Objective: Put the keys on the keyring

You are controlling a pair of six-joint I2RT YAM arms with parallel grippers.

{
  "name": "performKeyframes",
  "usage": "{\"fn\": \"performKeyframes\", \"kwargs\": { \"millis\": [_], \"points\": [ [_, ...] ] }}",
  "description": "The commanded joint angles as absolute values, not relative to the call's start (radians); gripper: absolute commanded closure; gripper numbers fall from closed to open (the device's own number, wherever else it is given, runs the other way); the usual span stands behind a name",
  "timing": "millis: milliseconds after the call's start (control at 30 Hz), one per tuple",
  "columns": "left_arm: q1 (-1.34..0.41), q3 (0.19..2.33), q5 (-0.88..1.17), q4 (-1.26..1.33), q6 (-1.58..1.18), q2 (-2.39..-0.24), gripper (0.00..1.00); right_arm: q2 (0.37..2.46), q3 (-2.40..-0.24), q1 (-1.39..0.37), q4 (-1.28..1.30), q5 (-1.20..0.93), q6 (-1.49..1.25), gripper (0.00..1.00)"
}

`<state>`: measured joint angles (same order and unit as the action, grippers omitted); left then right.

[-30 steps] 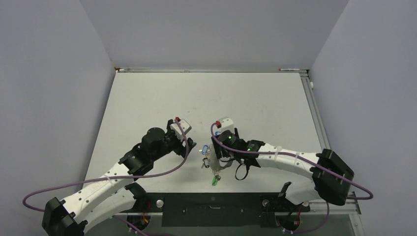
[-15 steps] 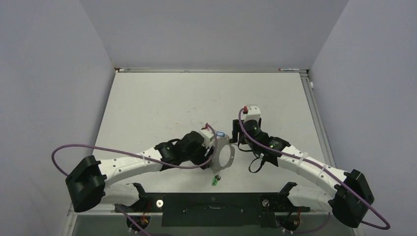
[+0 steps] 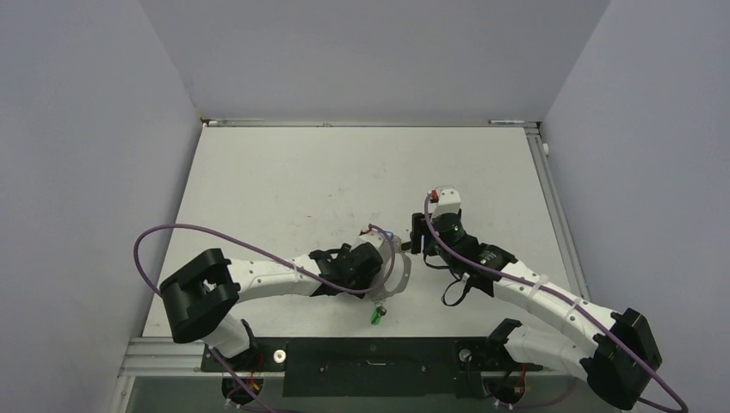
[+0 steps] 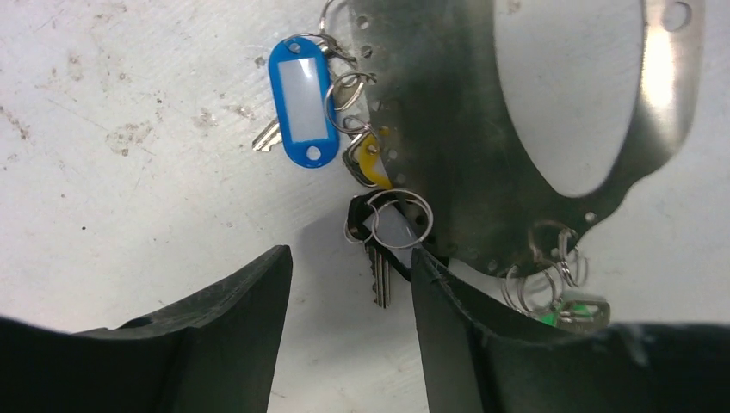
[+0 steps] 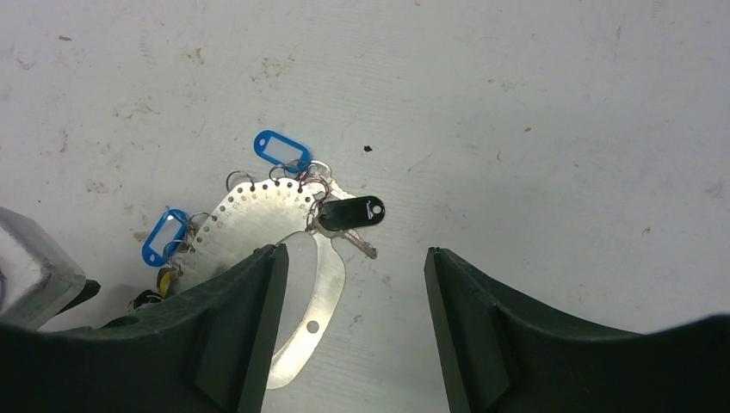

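Toward the near middle of the tabletop point(image 3: 284, 181) we find the keyring point(image 4: 456, 129) lying flat, the keys point(image 4: 301, 99) bunched along its left rim, the black key point(image 4: 380, 280) aiming its blade into the gap of our spread, empty left tool point(image 4: 351, 258), nearer than our wider-spread right tool point(image 5: 353, 258).

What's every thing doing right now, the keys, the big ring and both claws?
Keyring, flat on the table.
Black key, flat, hooked on the keyring's edge.
Blue tags, both flat, hooked on.
Yellow key, at the edge, partly hidden.
Green key, by the near edge; hooked or not, unclear.
Black tag, flat at the edge.
Left gripper, open, empty, just above it.
Right gripper, open, empty.
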<state>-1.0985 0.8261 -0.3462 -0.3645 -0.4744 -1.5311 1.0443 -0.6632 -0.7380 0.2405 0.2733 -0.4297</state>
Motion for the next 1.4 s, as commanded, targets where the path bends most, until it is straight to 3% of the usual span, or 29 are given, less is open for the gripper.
{"fn": "performKeyframes", "kwargs": {
  "millis": [0,300,600,967,1367],
  "points": [
    [-1.109,0.865,-0.461,-0.365,-0.573,-1.591,0.53,1.005,-0.64,-0.724,0.217,0.246,-0.408,0.39],
    [-1.148,0.911,-0.631,-0.483,-0.562,-1.682,0.5,0.998,-0.64,-0.712,0.218,0.207,-0.4,0.4],
    [-1.055,0.916,-0.704,-0.628,-0.586,-1.54,0.5,0.989,-0.638,-0.709,0.219,0.2,-0.399,0.4],
    [-1.08,0.77,-0.325,-0.295,-0.273,-1.36,0.36,1.006,-0.637,-0.701,0.206,0.182,-0.399,0.4],
    [-1.082,0.842,-0.317,-0.255,-0.208,-1.592,0.47,1.006,-0.641,-0.695,0.211,0.17,-0.397,0.4]
  ]
}}
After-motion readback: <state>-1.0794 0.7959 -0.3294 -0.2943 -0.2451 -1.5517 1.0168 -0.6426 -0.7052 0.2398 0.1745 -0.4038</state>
